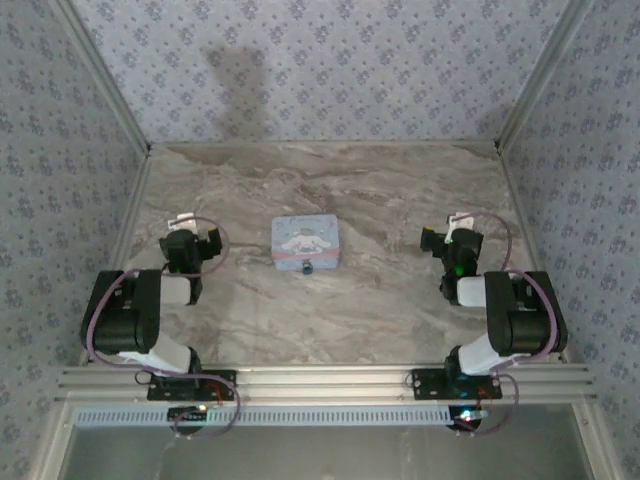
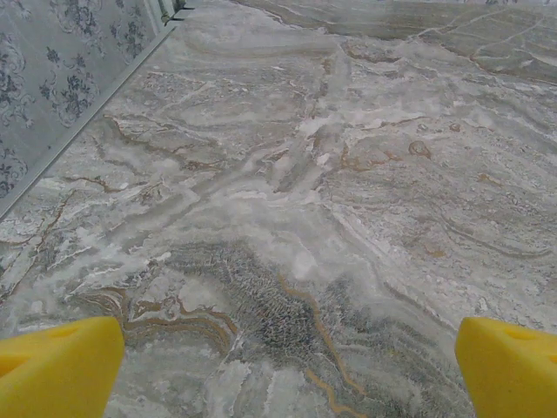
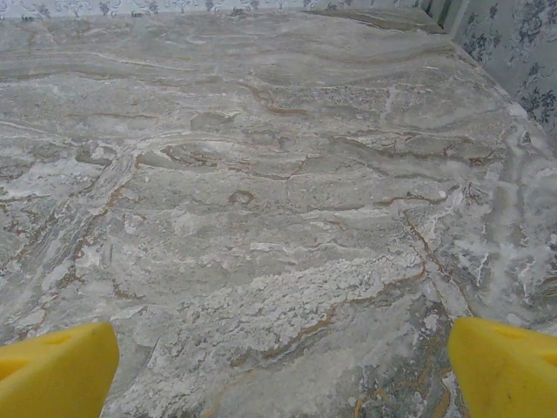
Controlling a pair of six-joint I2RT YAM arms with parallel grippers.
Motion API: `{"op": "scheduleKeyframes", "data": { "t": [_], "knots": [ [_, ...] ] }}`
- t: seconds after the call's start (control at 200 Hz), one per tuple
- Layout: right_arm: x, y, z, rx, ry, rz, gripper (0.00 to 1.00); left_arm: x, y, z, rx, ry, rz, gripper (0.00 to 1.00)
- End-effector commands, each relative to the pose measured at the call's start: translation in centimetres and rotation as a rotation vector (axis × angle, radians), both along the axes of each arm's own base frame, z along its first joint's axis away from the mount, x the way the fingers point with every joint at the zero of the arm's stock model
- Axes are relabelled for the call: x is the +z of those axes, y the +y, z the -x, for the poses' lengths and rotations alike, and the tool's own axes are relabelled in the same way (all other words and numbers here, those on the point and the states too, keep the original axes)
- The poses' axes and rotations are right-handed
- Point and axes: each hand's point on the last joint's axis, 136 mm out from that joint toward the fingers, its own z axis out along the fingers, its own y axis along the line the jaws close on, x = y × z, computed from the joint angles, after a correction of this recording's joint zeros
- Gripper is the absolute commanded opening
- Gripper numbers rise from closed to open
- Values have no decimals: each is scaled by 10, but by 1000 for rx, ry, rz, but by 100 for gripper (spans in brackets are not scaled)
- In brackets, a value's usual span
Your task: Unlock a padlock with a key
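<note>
Dark-blue padlock [image 1: 307,267], tiny, at the tin [image 1: 305,238] near edge: likely light, rigid, slippery; pinch across its body. Jaws wide, empty on left gripper [image 2: 285,373] and right gripper [image 3: 283,370].

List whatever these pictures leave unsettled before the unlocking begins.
- Padlock: in the top view it is a tiny dark speck at the near edge of the tin. Its shackle, keyhole and locked state are too small to tell.
- Key: too small to pick out in the top view.
- Left claw and right claw: in the wrist views the bottom edge cuts off the open yellow fingertips.
</note>
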Motion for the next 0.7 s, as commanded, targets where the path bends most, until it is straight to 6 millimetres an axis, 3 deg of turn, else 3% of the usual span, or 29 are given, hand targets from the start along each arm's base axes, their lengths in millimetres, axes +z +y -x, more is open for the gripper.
{"op": "scheduleKeyframes", "data": {
  "t": [0.0,0.635,0.695],
  "knots": [
    [10,-4,-8,-12,-35,28,100,17,-1,-11,0,-58,-16,98],
    [10,-4,-7,-12,-37,26,100,17,-1,-11,0,-60,-15,98],
    [20,-4,-9,-24,-42,41,100,25,2,-11,21,-69,-15,98]
  ]
}}
